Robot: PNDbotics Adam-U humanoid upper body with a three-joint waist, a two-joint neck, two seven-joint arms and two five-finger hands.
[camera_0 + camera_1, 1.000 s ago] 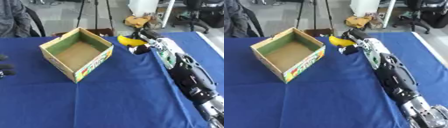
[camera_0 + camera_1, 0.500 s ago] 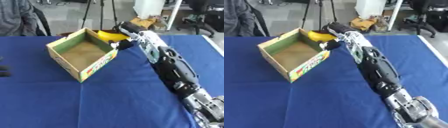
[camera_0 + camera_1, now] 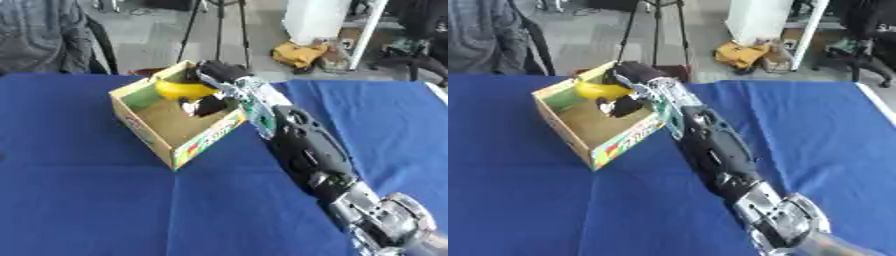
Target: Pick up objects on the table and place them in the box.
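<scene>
Now right hand [image 3: 208,99] grips yellow object [image 3: 182,89] over the box [image 3: 147,131].

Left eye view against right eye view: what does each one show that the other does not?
Only the left eye view shows more blue cloth left of the box; little else is its own. Only the right eye view shows more blue cloth right of the arm. Both share the right hand curled round the yellow object over the open cardboard box, on the blue table. The left hand shows in neither.
</scene>
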